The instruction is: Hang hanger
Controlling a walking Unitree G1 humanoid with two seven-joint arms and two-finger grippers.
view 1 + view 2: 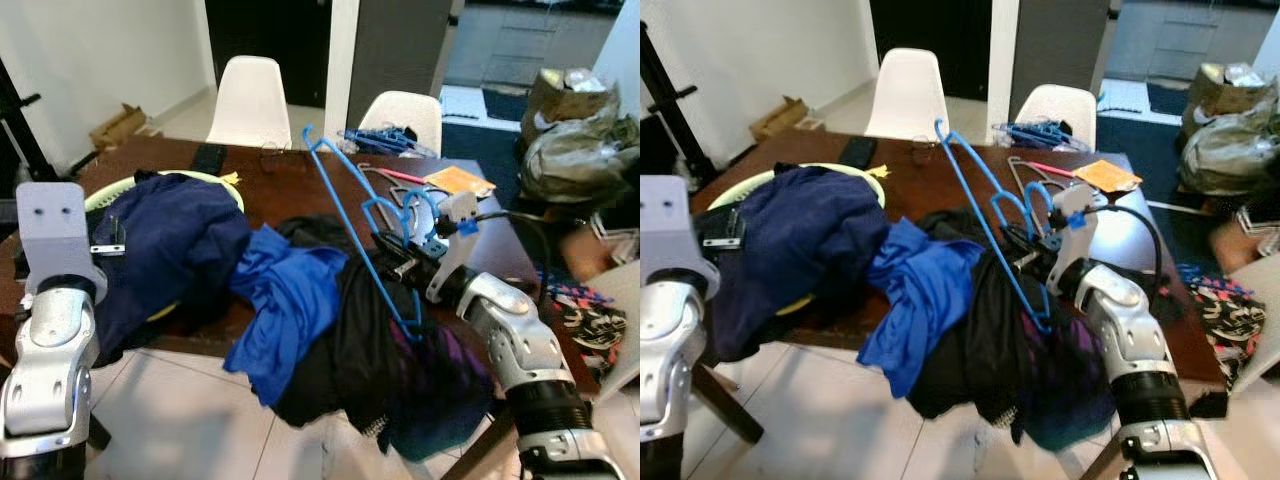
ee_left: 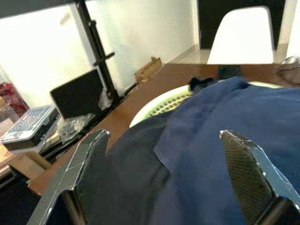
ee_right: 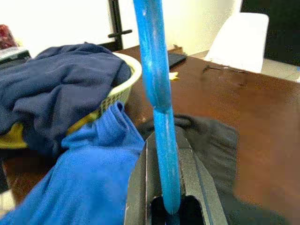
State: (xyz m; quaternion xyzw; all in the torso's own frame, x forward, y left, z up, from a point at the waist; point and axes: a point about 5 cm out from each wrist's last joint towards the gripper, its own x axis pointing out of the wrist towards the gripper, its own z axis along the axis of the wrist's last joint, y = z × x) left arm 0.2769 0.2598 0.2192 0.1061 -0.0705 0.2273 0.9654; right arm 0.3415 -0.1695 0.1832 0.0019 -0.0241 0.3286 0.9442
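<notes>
The right gripper (image 1: 398, 262) has its fingers clamped on a blue hanger (image 1: 352, 212), raised tilted above the clothes (image 1: 300, 300) on the counter (image 1: 290, 185). The left gripper (image 2: 164, 180) hovers over navy cloth (image 2: 225, 126), fingers spread.

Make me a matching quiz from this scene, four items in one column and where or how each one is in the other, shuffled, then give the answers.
Items:
1. blue hanger
2. navy garment
3. left gripper
4. white chair

States:
A. open, above the navy cloth
B. behind the table's far side
C. heaped over the yellow-green basket
D. clamped in the right gripper

Pairs: 1-D, 2-C, 3-A, 4-B
</notes>
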